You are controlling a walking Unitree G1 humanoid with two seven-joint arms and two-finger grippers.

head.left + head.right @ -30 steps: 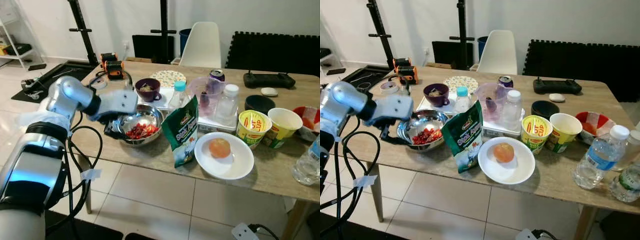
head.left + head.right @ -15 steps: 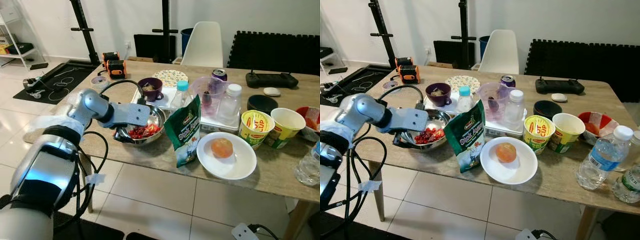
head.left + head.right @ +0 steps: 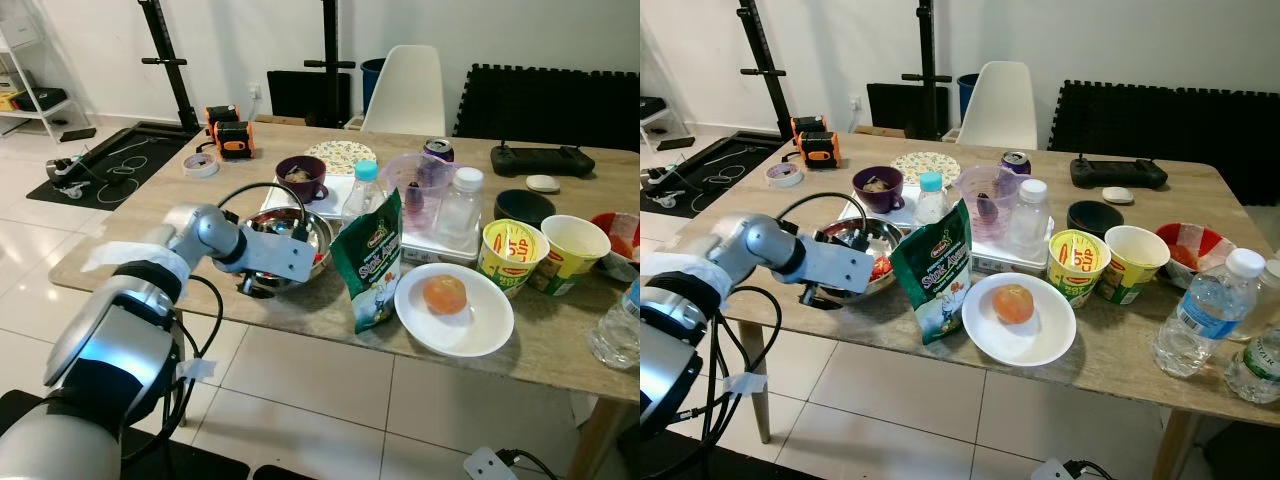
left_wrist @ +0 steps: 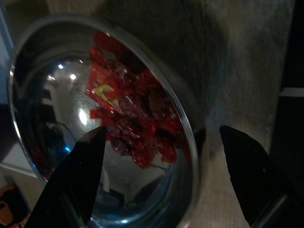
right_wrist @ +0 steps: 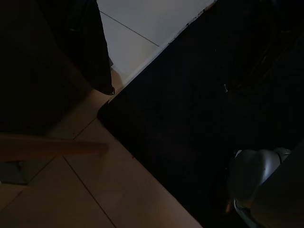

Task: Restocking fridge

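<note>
A wood-look table (image 3: 300, 310) stands on pale floor tiles (image 3: 320, 400). The green pouch (image 3: 372, 262) reads "Snek" (rest illegible). The left gripper (image 4: 161, 175), fingers spread wide, straddles the steel bowl (image 4: 57, 109) rim, gripping nothing

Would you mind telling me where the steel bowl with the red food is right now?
In the left eye view, the steel bowl sits near the table's front-left edge, between the left gripper and the green snack bag.
</note>
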